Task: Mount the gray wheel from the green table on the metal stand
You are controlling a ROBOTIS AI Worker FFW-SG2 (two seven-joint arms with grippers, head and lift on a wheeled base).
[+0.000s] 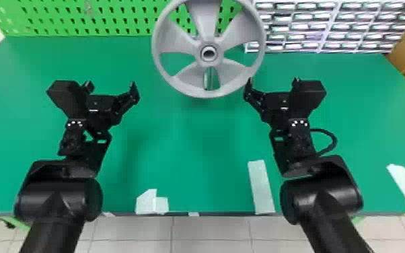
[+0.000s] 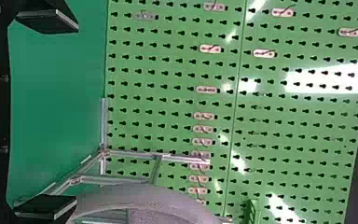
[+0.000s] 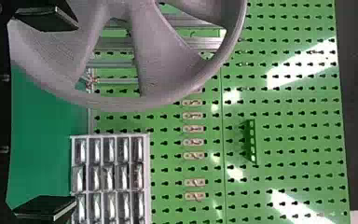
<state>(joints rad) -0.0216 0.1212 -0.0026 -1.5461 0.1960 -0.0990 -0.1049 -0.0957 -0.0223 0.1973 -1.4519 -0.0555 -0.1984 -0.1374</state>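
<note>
The gray wheel (image 1: 208, 91) is upright, hub toward me, at the top centre in the head view. My left gripper (image 1: 111, 88) is open to its left, apart from it. Lower right of the wheel, my right gripper (image 1: 272, 84) is also open, one finger by the rim; contact cannot be told. In the left wrist view, the open left gripper (image 2: 49, 114) has nothing between its fingers, and the metal stand (image 2: 182, 159) is behind the wheel (image 2: 144, 198). In the right wrist view, stand bars (image 3: 116, 44) show between the wheel's spokes (image 3: 154, 46), beside the open right gripper (image 3: 47, 112).
Behind the green table (image 1: 185, 134) rises a green pegboard (image 1: 77, 20). Rows of small drawers (image 1: 313, 25) stand at the back right. Pale tape strips (image 1: 261, 188) lie along the table's front edge. Hooks (image 2: 207, 89) line the pegboard.
</note>
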